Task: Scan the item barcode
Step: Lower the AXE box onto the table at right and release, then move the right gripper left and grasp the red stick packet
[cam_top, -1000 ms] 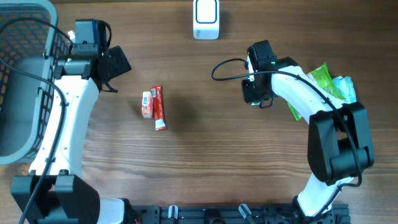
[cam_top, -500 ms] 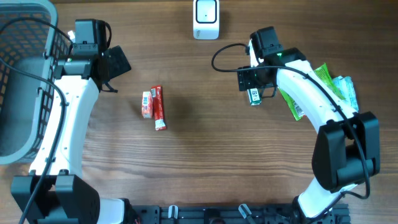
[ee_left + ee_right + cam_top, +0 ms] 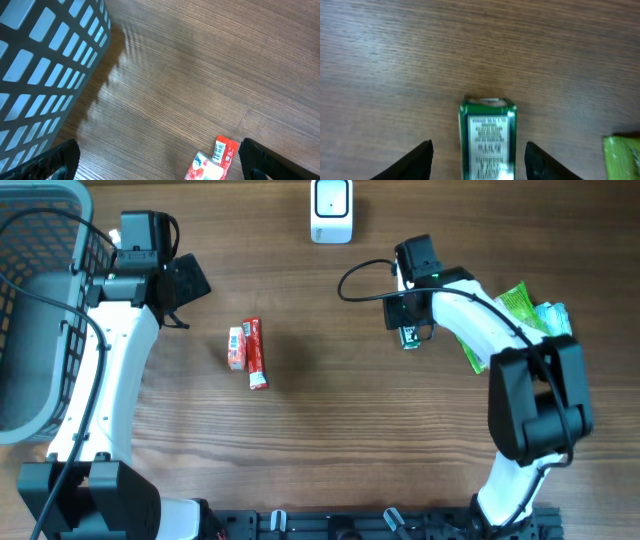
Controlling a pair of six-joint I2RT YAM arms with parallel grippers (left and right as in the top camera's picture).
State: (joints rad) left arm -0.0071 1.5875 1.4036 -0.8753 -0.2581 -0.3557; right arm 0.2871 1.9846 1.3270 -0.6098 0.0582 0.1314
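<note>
A small green box [image 3: 487, 135] with a white printed label facing up rests on the wooden table, also seen from overhead [image 3: 408, 336]. My right gripper [image 3: 482, 162] hovers over it, open, with a gap between each finger and the box's sides. A white scanner [image 3: 331, 210] stands at the table's far edge, left of the right arm. My left gripper [image 3: 160, 165] is wide open and holds nothing. It hangs above bare wood, and a red packet [image 3: 222, 152] lies beside a red-and-white box [image 3: 202, 167] just inside its right finger.
A grey mesh basket [image 3: 40, 310] fills the far left; its wall [image 3: 45, 65] shows in the left wrist view. Green packets [image 3: 520, 315] lie at the right, partly under the right arm. The red items [image 3: 248, 352] lie left of centre.
My right gripper has gone from shut to open, and the green box now shows on the table between its fingers. The left arm has not moved.
</note>
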